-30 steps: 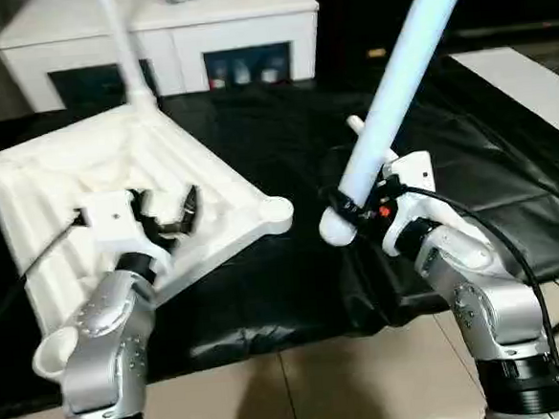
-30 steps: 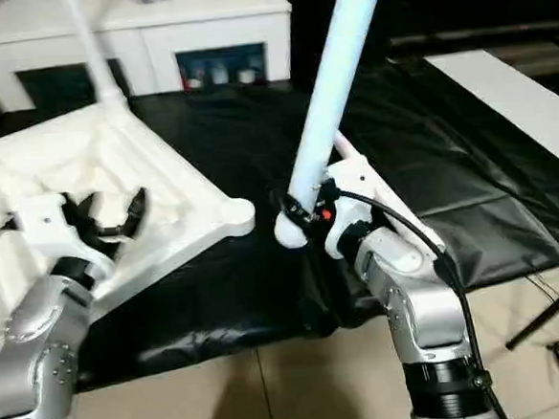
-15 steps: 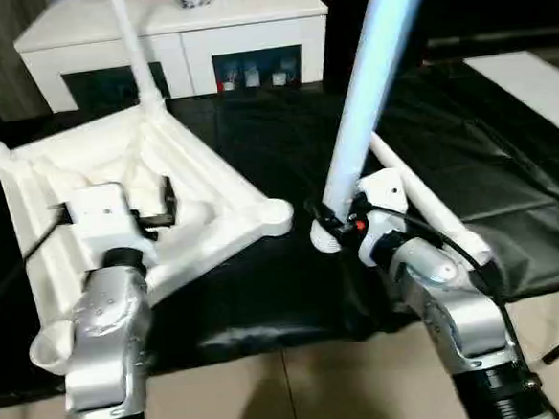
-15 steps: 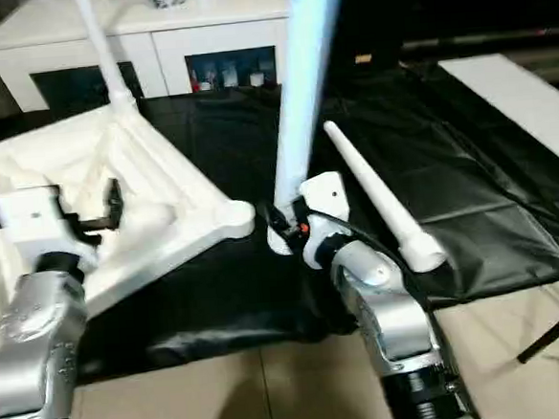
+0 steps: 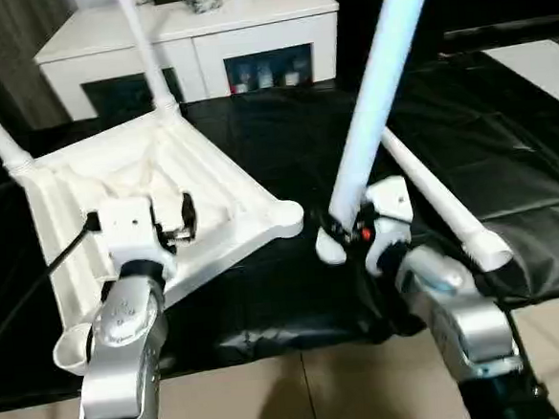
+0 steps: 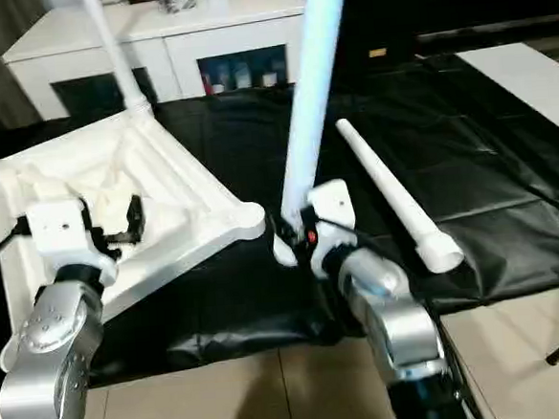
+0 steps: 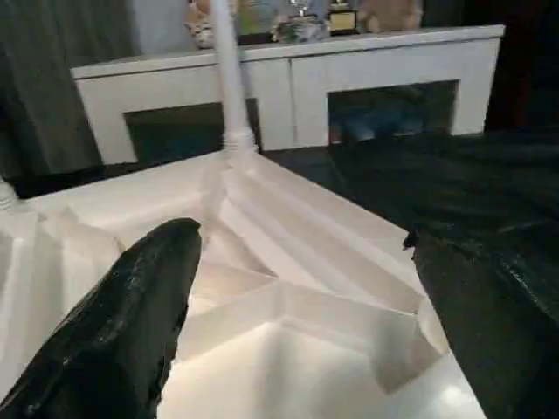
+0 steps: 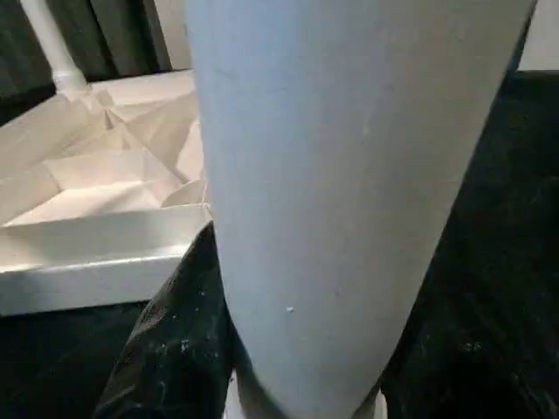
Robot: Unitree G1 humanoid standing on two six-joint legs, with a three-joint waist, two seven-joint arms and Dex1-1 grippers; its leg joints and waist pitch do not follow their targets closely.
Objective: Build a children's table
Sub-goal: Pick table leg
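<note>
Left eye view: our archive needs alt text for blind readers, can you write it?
The robot's right hand holds a white leg upright near the free corner socket of the upside-down tabletop. The open left hand hovers over the ribs; another leg lies on black sheeting.

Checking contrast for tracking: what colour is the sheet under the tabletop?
Black, glossy and creased sheet; clearest in the left eye view.

silver jointed forearms, white wrist housings, black cables, black-fingered grippers.
</note>
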